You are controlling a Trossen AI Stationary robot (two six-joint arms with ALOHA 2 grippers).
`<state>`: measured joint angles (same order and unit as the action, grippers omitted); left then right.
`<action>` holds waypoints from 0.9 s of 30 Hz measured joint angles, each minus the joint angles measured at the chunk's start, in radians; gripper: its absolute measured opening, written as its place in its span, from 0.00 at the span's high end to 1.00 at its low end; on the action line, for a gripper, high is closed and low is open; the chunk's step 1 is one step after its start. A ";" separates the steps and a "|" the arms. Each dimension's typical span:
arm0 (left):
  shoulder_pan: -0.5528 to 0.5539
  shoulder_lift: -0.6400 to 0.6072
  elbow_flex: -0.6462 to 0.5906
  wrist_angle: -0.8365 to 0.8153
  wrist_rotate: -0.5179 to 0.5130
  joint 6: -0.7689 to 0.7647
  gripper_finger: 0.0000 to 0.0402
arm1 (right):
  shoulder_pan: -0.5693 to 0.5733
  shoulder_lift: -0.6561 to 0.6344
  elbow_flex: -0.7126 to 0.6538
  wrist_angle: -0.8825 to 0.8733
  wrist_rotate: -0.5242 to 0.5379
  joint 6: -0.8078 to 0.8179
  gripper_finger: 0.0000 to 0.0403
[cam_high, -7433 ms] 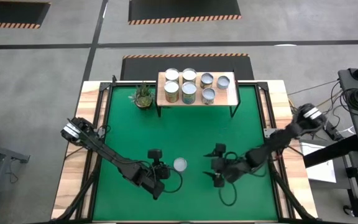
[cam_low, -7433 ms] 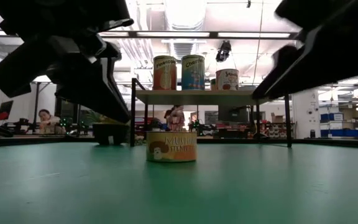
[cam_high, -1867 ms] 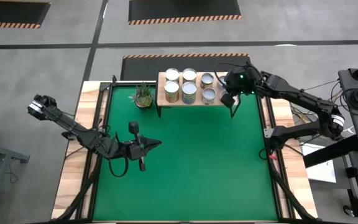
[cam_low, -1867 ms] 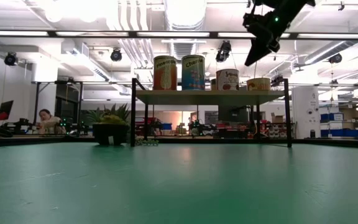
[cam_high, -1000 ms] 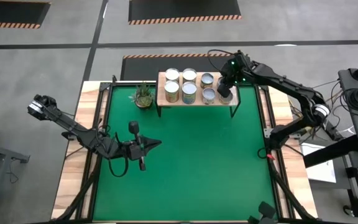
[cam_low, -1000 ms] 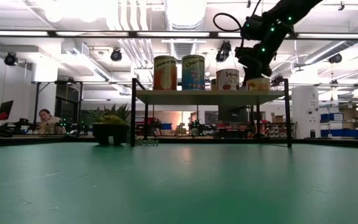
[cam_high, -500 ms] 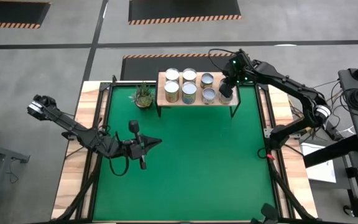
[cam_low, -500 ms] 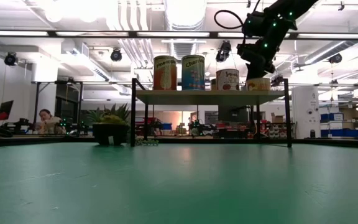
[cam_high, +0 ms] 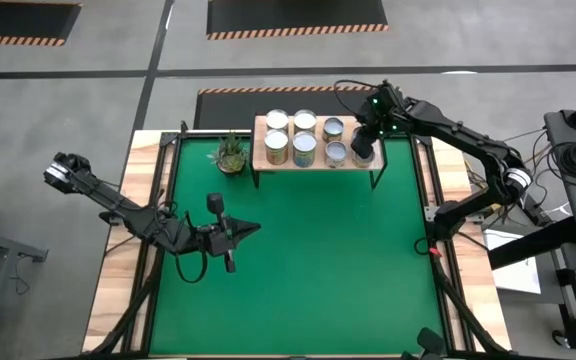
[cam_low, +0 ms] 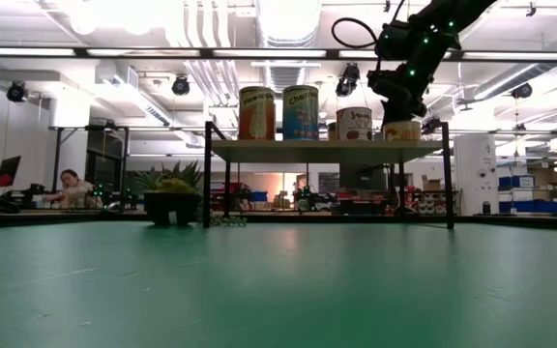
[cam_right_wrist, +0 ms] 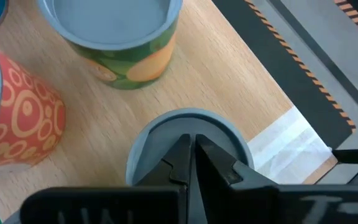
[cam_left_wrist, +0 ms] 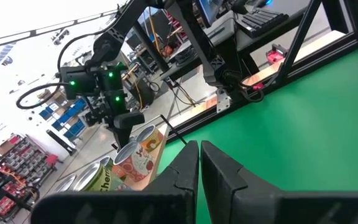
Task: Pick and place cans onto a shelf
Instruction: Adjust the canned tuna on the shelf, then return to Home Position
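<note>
Leftmost, the left gripper (cam_high: 234, 232) waits high over the mat's (cam_high: 318, 270) left half, fingers pressed together on nothing, probably parked there to keep out of the other arm's way. Beyond it, at the mat's far edge, a plant (cam_high: 230, 153) stands just beside the shelf's (cam_high: 374, 158) left end. On the shelf the cans (cam_high: 303, 137) sit in rows: two taller pairs towards the left end, shorter ones towards the right. At the right end, the right gripper (cam_high: 361, 141) hangs over the shelf, and its wrist view shows the fingers (cam_right_wrist: 180, 158) shut tight just above the lid of a short can (cam_right_wrist: 154, 138), gripping nothing. That can stands upright near the shelf's back right corner, close to its neighbours, likely packed in so all fit. No can remains on the mat, so the job looks essentially done.
</note>
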<state>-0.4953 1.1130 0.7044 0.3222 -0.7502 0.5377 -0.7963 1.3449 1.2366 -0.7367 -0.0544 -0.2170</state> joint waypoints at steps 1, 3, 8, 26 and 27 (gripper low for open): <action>0.000 0.000 0.000 0.000 0.000 0.000 1.00 | 0.000 0.000 0.000 0.002 -0.001 0.000 0.97; 0.000 0.000 0.000 0.000 0.000 0.000 1.00 | 0.000 0.000 0.000 0.007 -0.001 0.000 0.97; 0.000 0.000 0.000 0.000 0.000 0.000 1.00 | 0.000 0.000 0.000 0.017 -0.002 0.000 0.97; 0.002 -0.142 -0.013 -0.231 0.115 -0.153 1.00 | 0.292 -0.383 -0.214 0.253 -0.080 0.045 0.97; 0.007 -0.163 -0.023 -0.237 0.176 -0.169 1.00 | 0.331 -0.424 -0.256 0.299 -0.081 0.049 0.97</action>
<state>-0.4885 0.9496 0.6817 0.0856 -0.5740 0.3689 -0.4650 0.9213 0.9806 -0.4382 -0.1358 -0.1680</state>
